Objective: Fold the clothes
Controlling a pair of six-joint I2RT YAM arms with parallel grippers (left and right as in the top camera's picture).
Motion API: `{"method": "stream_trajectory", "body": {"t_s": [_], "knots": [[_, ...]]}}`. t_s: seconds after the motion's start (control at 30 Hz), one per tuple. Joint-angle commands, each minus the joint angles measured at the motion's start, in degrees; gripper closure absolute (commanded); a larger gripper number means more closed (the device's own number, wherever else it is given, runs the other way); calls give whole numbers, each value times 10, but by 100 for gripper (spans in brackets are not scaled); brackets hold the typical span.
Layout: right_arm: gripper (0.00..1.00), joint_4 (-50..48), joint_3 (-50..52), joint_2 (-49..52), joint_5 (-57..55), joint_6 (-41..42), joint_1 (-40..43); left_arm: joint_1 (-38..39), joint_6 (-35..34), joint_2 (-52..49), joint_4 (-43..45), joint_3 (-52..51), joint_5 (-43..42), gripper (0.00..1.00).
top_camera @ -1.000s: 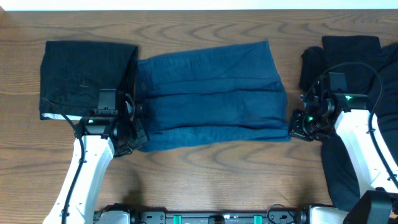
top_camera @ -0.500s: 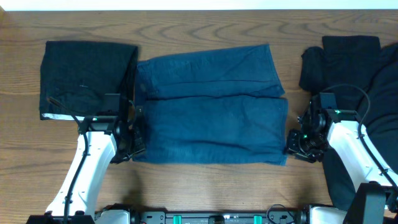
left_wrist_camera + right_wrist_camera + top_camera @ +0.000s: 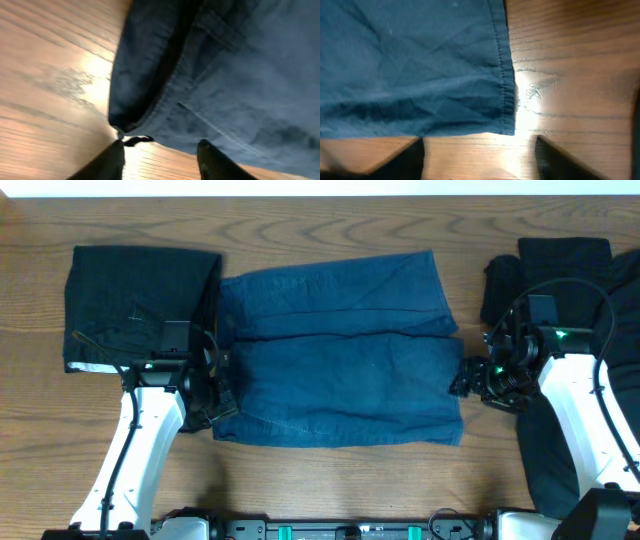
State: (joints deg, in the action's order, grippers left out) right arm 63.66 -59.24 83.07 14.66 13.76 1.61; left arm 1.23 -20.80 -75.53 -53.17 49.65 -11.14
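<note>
Lying flat across the middle of the surface, the blue shorts (image 3: 340, 370) run their long axis from the left edge toward the right, with a front layer lapped over the rear part. The left hand (image 3: 222, 398) sits at their short left end and the right hand (image 3: 460, 383) at their short right end. Each has its fingers spread with nothing between them and cloth just beyond the tips. The next fold probably carries the long front edge toward the back, and each arm is equally near its own end. A folded black garment (image 3: 140, 305) lies toward the far left corner, and more black clothes (image 3: 565, 270) lie by the right edge.
</note>
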Motion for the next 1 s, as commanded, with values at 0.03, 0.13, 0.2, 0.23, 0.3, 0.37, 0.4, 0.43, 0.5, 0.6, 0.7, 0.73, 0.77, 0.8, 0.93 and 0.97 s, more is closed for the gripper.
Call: {"method": "stream_trajectory", "body": {"t_s": [0.03, 0.13, 0.2, 0.23, 0.3, 0.37, 0.4, 0.43, 0.5, 0.6, 0.7, 0.73, 0.77, 0.8, 0.93, 0.97], "knots": [[66, -19, 22, -2, 6, -5, -26, -1, 5, -2, 1, 5, -24, 66], [70, -46, 45, -2, 7, -5, -45, -1, 5, -3, 8, 0, -30, 68], [68, -74, 65, -2, 6, -2, -59, -1, 6, -6, 14, -4, -30, 67], [68, -87, 74, -2, 6, 2, -63, -1, 6, -8, 19, -7, -30, 67], [68, -117, 96, -2, 6, 13, -69, -1, 5, -14, 35, -16, -30, 68], [68, -149, 119, 0, 6, 17, -69, -1, 5, -21, 55, -27, -31, 67], [68, -170, 132, 1, 6, 19, -69, -1, 5, -25, 64, -33, -31, 67], [68, -191, 146, 2, 6, 19, -69, -1, 5, -30, 72, -37, -31, 67], [70, -223, 169, 3, 6, 19, -69, -1, 5, -39, 78, -41, -31, 68], [75, -221, 191, 3, 21, 23, -69, -1, 6, -53, 76, -42, -31, 67], [73, -203, 206, 3, 23, 25, -69, -1, 6, -63, 72, -42, -30, 67], [73, -201, 212, 3, 23, 25, -69, -1, 6, -65, 72, -43, -30, 67], [72, -200, 220, 3, 23, 25, -69, -1, 6, -65, 72, -44, -30, 67], [71, -200, 228, 3, 23, 25, -69, -1, 6, -65, 72, -45, -30, 67], [69, -205, 251, 3, 23, 56, -69, -1, 6, -65, 67, -45, -30, 67], [69, -206, 252, 3, 23, 60, -69, -1, 6, -65, 65, -45, -30, 67]]}}
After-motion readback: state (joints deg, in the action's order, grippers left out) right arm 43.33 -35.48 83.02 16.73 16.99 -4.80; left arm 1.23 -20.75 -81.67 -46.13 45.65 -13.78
